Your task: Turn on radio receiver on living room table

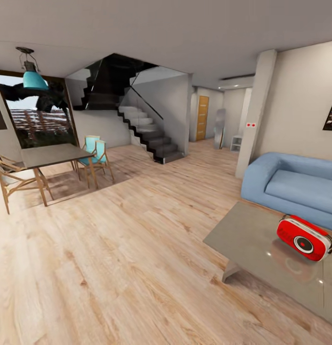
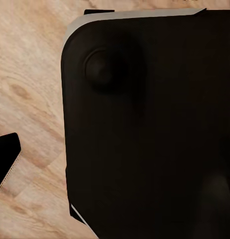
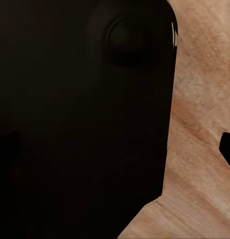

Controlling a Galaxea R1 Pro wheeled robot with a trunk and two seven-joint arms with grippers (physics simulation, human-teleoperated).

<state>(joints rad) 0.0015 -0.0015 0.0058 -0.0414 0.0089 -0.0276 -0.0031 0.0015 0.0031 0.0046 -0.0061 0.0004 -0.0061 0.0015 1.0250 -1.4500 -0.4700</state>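
Red radio receiver (image 1: 304,237) lying ahead and to the right on the glossy grey table (image 1: 242,235) — long axis slanting toward the blue sofa (image 1: 295,184), likelier within the right arm's reach — grippers' opening impossible to tell.

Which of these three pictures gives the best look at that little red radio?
The head view: the radio sits in plain sight on the grey table before the blue sofa, dial facing the camera. The two wrist views look down at wood floor and a dark robot part, so they add nothing on the radio.
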